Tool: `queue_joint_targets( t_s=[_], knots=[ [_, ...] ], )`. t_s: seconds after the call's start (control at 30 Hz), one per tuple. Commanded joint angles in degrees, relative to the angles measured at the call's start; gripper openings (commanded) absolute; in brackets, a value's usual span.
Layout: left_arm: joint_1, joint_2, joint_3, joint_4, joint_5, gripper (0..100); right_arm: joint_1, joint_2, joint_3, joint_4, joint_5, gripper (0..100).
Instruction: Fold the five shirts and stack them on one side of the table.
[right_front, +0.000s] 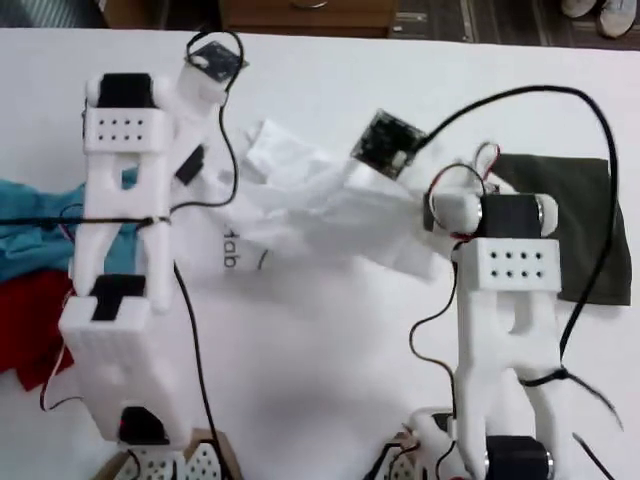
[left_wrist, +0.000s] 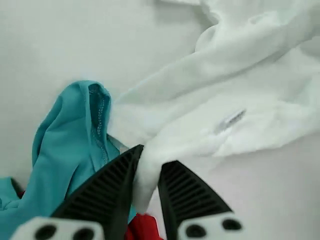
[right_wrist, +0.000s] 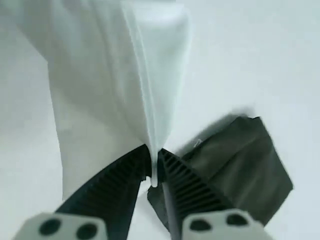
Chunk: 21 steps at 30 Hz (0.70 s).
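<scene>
A white shirt (right_front: 320, 215) lies crumpled across the middle of the tabletop (right_front: 330, 380), stretched between the two arms. The high view gives its spread: bunched folds toward the far edge and a flatter part with dark print nearer the left arm.

The wrist views add the grips themselves. In the left wrist view the left claw (left_wrist: 150, 159) is clenched on a fold of the white shirt's edge, with the cloth squeezed between its ribbed black fingers (left_wrist: 107, 192). That view also shows a small grey label sewn on the white cloth. In the right wrist view the right claw (right_wrist: 154, 156) is clamped on a hemmed edge of the same shirt, which hangs taut and lifted off the tabletop from the pinch.

A teal shirt (right_front: 30, 225) lies loose at the tabletop's left edge, and a red shirt (right_front: 25, 320) lies just beside it toward the near edge. From above the left arm covers part of both. The left wrist view shows the teal shirt's stitched hem touching the white shirt right at the claw, and a scrap of the red one under the fingers.

A dark shirt (right_front: 590, 220), seemingly folded flat, rests at the right edge beside the right arm. The right wrist view shows one of its corners close beneath the claw.
</scene>
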Motion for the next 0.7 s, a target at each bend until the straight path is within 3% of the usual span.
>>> queue_joint_targets(
  t_s=[0.0, 0.13, 0.27, 0.4, 0.47, 0.67],
  knots=[
    [3.60, -6.68, 7.34, 1.14, -0.18, 2, 1.45, 0.84, 6.42, -5.32, 1.41, 2.0],
    [6.42, -6.77, 18.51, -1.49, -0.18, 2, -0.75, 3.21, 13.27, -13.49, 1.14, 2.0],
    [6.15, -6.77, 25.01, -6.95, -0.44, 2, -6.11, 4.88, 17.93, -13.85, -1.14, 2.2],
    [6.15, -6.86, 25.71, -7.56, -0.44, 2, -8.75, 4.79, 19.34, -13.85, -9.67, 12.3],
    [6.15, -7.21, 25.63, -7.74, -0.53, 2, -8.92, 5.32, 19.34, -13.85, -10.29, 18.9],
    [6.07, -7.21, 22.99, -7.30, -0.44, 2, -7.52, 5.32, 19.69, -13.76, -10.02, 17.1]
  ],
)
